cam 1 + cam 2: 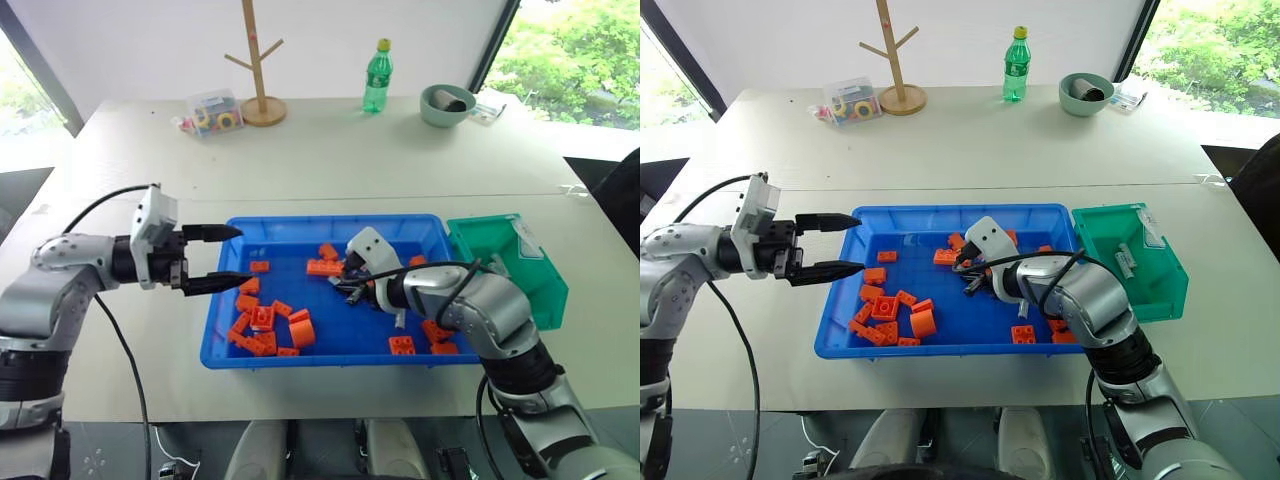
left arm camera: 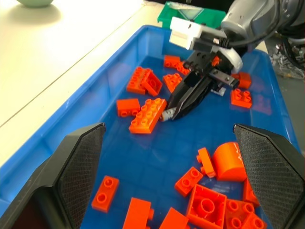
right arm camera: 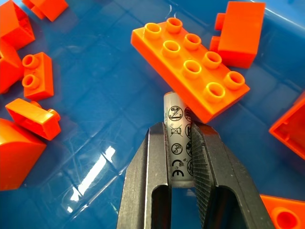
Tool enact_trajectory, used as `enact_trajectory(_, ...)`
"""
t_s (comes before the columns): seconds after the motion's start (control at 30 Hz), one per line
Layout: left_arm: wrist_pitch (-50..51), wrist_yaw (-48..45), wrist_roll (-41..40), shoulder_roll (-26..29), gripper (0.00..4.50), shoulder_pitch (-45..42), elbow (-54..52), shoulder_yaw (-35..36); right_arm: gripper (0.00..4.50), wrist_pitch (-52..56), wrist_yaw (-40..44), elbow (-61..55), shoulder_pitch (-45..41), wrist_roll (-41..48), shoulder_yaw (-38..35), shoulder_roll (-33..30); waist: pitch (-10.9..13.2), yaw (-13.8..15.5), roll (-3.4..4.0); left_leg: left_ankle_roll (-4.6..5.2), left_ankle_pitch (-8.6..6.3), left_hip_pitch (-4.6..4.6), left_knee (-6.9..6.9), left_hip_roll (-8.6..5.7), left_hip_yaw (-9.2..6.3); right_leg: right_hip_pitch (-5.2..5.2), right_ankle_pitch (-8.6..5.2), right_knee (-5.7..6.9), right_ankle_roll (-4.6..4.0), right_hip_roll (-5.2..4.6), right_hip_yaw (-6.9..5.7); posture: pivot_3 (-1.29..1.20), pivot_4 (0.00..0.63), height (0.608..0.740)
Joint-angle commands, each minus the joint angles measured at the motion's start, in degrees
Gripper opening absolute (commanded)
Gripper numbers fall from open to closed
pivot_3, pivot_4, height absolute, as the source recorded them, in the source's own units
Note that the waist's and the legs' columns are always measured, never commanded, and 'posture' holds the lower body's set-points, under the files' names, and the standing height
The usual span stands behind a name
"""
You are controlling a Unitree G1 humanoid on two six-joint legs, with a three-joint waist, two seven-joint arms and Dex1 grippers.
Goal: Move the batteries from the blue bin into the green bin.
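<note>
The blue bin (image 1: 330,221) sits on the table in front of me, with orange bricks (image 1: 262,318) scattered over its floor. Low in the middle of the bin, my right gripper (image 3: 177,128) is shut on a silver-grey battery (image 3: 177,150) that lies against a long orange brick (image 3: 190,67). The same grip shows in the left wrist view, with the right gripper (image 2: 172,114) angled down to the bin floor. My left gripper (image 1: 241,255) hovers open and level over the bin's left rim, holding nothing. The green bin (image 1: 1160,290) stands against the blue bin's right end, with two batteries (image 1: 1124,261) inside.
At the far side of the table stand a wooden peg rack (image 1: 262,60), a green bottle (image 1: 377,76), a pale green bowl (image 1: 447,104) and a clear box of colourful pieces (image 1: 212,111). Bare table lies between these and the bins.
</note>
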Motion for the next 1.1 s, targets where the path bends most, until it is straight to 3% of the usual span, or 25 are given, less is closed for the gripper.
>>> enact_trajectory(0.03, 0.3, -0.5, -1.0, 0.9, 4.5, -0.7, -0.4, 1.4, 0.08, 2.4, 0.9, -1.0, 1.0, 0.9, -0.2, -0.1, 0.0, 0.0, 0.0, 0.0, 0.0, 0.0, 0.0, 0.0, 0.0, 0.0, 0.0, 0.0, 0.0, 0.0, 0.0, 0.0, 0.15, 0.703)
enact_trajectory(0.17, 0.5, -2.3, -1.3, 1.6, 4.5, 0.4, -1.5, 1.1, 0.08, 7.4, 1.9, -5.2, -1.0, 3.9, -5.3, -0.5, 0.0, 0.1, 0.01, 0.0, 0.0, 0.0, 0.0, 0.0, 0.0, 0.0, 0.0, 0.0, 0.0, 0.0, 0.0, 0.0, 0.15, 0.703)
enact_trajectory(0.3, 0.3, -3.0, -1.0, 1.8, 4.5, 0.5, -1.8, 0.9, 0.08, 16.2, 5.7, -11.8, -5.1, 9.9, -17.1, -3.7, 0.0, 0.2, 0.05, 0.0, 0.0, -0.05, 0.0, 0.0, 0.0, -0.04, 0.0, 0.0, 0.0, -0.02, 0.01, 0.0, 0.15, 0.703)
enact_trajectory(0.47, -0.6, -3.2, -0.3, 1.2, 4.5, 0.2, -1.2, 0.4, 0.08, 18.2, 8.1, -11.3, -7.5, 13.4, -30.2, -15.0, 0.0, 0.4, 0.04, 0.01, -0.01, -0.07, -0.01, -0.01, -0.02, 0.0, 0.0, -0.09, 0.0, -0.04, -0.01, 0.0, 0.15, 0.703)
enact_trajectory(0.57, -0.9, -3.2, -0.1, 0.7, 4.5, -0.5, -0.5, -0.1, 0.08, 16.3, 9.8, -7.5, -3.8, 10.5, -35.7, -27.5, 0.1, 0.7, 0.07, 0.02, -0.01, -0.14, -0.02, -0.04, 0.01, -0.02, -0.01, -0.13, 0.01, -0.08, -0.02, 0.0, 0.15, 0.703)
enact_trajectory(0.7, -1.5, -3.2, 0.5, -0.4, 4.5, -1.9, 0.7, -1.3, 0.08, 12.0, 11.8, -6.3, 4.8, 9.4, -38.1, -34.1, 0.0, 0.4, 0.03, 0.04, -0.03, -0.18, -0.02, 0.0, 0.04, -0.02, 0.0, -0.2, 0.01, -0.09, -0.03, 0.0, 0.15, 0.703)
enact_trajectory(0.8, -1.4, -2.8, 0.4, -1.3, 4.5, -3.3, 1.1, -2.0, 0.08, 8.7, 11.3, -5.3, 10.2, 7.5, -39.4, -34.6, 0.0, 0.0, 0.06, 0.05, -0.03, -0.14, -0.02, 0.06, 0.12, -0.02, 0.0, -0.18, 0.01, -0.07, -0.01, 0.0, 0.15, 0.703)
enact_trajectory(1.07, -1.2, -3.1, 0.7, -1.8, 4.5, -5.0, 2.2, -2.6, 3.75, 6.2, 10.1, -5.2, 12.6, 6.9, -39.5, -33.1, 0.0, 0.3, 0.07, 0.05, -0.03, -0.14, -0.01, 0.05, 0.14, -0.02, 0.0, -0.19, 0.01, -0.08, 0.0, 0.0, 0.15, 0.703)
enact_trajectory(1.1, -1.1, -3.1, 0.7, -1.8, 4.5, -5.1, 2.2, -2.6, 3.75, 6.2, 10.1, -5.1, 11.8, 7.0, -39.6, -33.3, 0.0, 0.3, 0.07, 0.05, -0.03, -0.15, -0.01, 0.05, 0.14, -0.02, 0.0, -0.19, 0.01, -0.08, 0.01, 0.0, 0.15, 0.703)
